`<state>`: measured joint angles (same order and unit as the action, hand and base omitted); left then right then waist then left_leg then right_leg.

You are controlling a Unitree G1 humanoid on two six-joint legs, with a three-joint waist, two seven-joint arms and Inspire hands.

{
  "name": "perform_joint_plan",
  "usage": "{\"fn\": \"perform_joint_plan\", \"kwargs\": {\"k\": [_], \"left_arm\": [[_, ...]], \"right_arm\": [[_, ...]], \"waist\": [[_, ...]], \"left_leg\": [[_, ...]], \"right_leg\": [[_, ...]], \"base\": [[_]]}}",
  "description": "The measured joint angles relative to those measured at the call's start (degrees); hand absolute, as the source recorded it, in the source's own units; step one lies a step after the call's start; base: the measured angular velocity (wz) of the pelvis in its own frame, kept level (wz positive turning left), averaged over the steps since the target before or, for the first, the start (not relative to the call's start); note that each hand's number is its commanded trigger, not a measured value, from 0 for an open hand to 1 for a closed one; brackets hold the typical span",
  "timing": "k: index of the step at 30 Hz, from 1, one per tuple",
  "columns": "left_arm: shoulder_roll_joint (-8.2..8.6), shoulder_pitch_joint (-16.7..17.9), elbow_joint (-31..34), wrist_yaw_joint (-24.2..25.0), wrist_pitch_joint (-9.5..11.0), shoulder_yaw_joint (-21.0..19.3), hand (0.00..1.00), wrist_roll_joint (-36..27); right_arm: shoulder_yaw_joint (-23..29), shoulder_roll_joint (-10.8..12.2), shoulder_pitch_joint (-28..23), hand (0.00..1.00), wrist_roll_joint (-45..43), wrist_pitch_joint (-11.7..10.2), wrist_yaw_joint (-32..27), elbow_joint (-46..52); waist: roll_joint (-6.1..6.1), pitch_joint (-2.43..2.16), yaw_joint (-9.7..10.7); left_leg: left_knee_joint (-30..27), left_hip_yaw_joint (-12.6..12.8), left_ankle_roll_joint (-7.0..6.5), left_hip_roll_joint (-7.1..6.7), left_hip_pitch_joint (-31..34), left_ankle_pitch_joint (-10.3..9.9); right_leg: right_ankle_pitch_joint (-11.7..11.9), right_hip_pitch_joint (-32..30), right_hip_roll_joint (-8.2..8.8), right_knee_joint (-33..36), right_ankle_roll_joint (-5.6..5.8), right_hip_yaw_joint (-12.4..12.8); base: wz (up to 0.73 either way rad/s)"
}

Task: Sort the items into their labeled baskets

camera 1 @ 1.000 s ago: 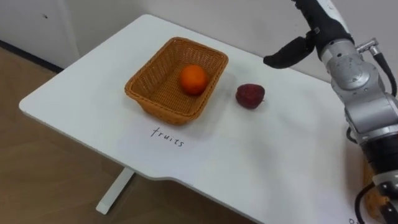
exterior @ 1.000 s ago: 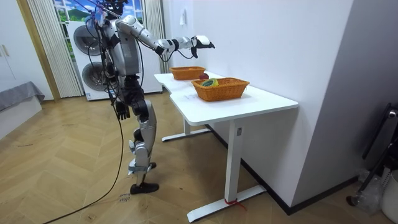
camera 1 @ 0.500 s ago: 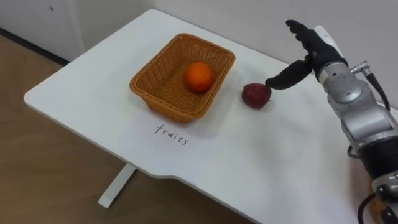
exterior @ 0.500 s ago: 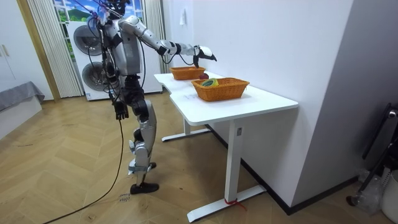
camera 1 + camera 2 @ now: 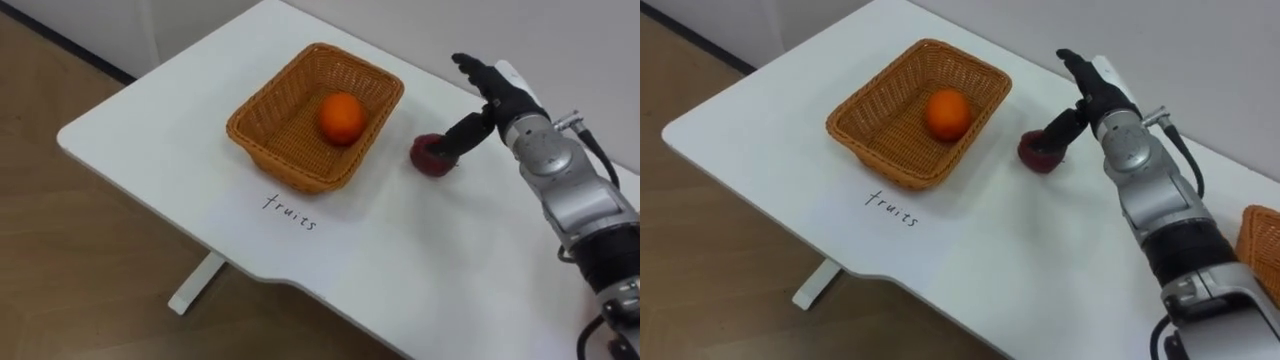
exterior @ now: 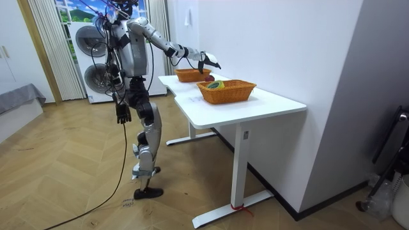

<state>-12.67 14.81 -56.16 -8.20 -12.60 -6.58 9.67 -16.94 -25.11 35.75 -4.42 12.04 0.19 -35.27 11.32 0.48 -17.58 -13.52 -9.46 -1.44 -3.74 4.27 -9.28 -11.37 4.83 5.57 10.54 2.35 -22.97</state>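
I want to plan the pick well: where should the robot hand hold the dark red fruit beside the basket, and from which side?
Probably around its widest middle, from above on the robot's right. The dark red fruit is round and lies free on the table; the basket is close on its left, and the open right robot hand is over its right side.

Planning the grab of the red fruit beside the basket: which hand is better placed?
Right. The right hand is open just over the red fruit; the left hand hangs beside the leg, away from the table.
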Motion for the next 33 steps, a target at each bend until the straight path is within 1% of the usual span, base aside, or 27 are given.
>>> {"fn": "perform_joint_plan", "kwargs": {"k": [4,8,16,18,19,20,21,22,26,30,33], "left_arm": [[0.01,-0.02,0.02,-0.09,-0.37,-0.02,0.00,0.00],[0.01,-0.01,-0.10,-0.12,-0.82,-0.09,0.00,-0.05],[0.01,0.00,-0.15,-0.11,-1.06,-0.02,0.00,-0.09],[0.04,0.09,-0.16,-0.12,-1.05,0.14,0.00,-0.25],[0.04,0.07,-0.16,-0.12,-1.01,0.38,0.00,-0.31],[0.03,0.01,-0.14,-0.14,-0.85,0.99,0.00,-0.35],[0.07,0.00,-0.12,-0.14,-0.77,1.17,0.00,-0.36],[0.21,-0.05,-0.09,-0.12,-0.73,1.32,0.00,-0.40],[0.00,-0.06,0.12,-0.03,-0.73,2.32,0.00,-0.73],[-0.07,-0.05,0.16,0.12,-0.73,2.54,0.00,-1.30],[-0.26,-0.07,0.17,0.17,-0.72,3.41,0.00,-1.29]], "right_arm": [[0.01,0.00,0.00,0.00,0.32,0.57,0.04,0.00],[0.01,0.00,0.00,0.00,0.29,0.57,0.71,0.00],[-0.40,0.00,0.00,0.00,0.28,0.63,2.47,-0.01],[-1.81,0.00,-0.01,0.00,0.33,0.62,2.47,-0.33],[-2.84,0.00,-0.26,0.00,0.33,0.61,2.63,-0.67],[-3.42,0.01,-0.76,0.00,0.34,0.61,2.94,-0.87],[-3.64,0.01,-0.89,0.00,0.34,0.61,3.15,-1.05],[-3.98,0.06,-0.89,0.00,0.44,0.58,3.61,-1.92],[-4.32,0.07,-0.89,0.00,0.44,0.59,3.77,-5.51],[-4.32,0.08,-0.89,0.00,0.43,0.59,3.77,-6.21],[-4.32,0.15,-0.89,0.00,0.44,0.59,3.77,-6.23]], "waist": [[0.02,0.05,0.05],[0.02,0.05,0.02],[-0.04,0.09,-0.12],[-0.09,0.16,-0.16],[-0.11,0.25,-0.28],[-0.22,0.47,-0.36],[-0.11,0.47,-0.43],[-0.18,0.62,-0.58],[-0.28,0.68,-1.42],[-0.42,0.78,-1.68],[-0.47,0.81,-1.71]], "left_leg": [[0.00,0.03,0.01,0.02,0.04,0.00],[-0.10,0.10,0.02,0.03,0.02,0.00],[-0.15,0.12,0.05,0.04,-0.15,0.02],[-0.13,0.13,0.05,0.03,-0.52,0.02],[-0.08,0.13,0.05,0.03,-0.79,0.02],[-0.07,0.12,0.05,0.03,-0.88,0.02],[-0.07,0.12,0.05,0.03,-0.86,0.02],[-0.10,0.14,0.05,0.03,-0.76,0.01],[-0.28,-0.01,0.09,0.03,-0.29,-0.01],[-0.83,-0.09,0.11,0.00,0.48,-0.02],[-1.10,-0.12,0.11,-0.02,0.86,-0.02]], "right_leg": [[0.00,-0.05,-0.05,-0.01,0.00,0.14],[0.00,-0.04,-0.04,-0.01,0.00,0.11],[0.00,0.05,-0.02,0.01,0.00,0.10],[0.00,0.33,-0.02,0.02,0.00,0.07],[0.00,0.58,-0.02,0.04,0.00,0.05],[0.00,0.71,-0.01,0.04,0.00,-0.07],[0.00,0.70,-0.01,0.04,0.00,-0.10],[0.00,0.70,-0.01,0.03,0.00,-0.20],[0.00,0.63,-0.01,0.03,-0.01,-0.72],[0.07,0.19,-0.05,0.04,-0.12,-0.84],[0.11,-0.02,-0.06,0.03,-0.19,-0.89]], "base": [[0.00],[0.00],[0.00],[0.00],[0.00],[0.00],[0.00],[0.00],[0.01],[0.01],[0.00]]}}
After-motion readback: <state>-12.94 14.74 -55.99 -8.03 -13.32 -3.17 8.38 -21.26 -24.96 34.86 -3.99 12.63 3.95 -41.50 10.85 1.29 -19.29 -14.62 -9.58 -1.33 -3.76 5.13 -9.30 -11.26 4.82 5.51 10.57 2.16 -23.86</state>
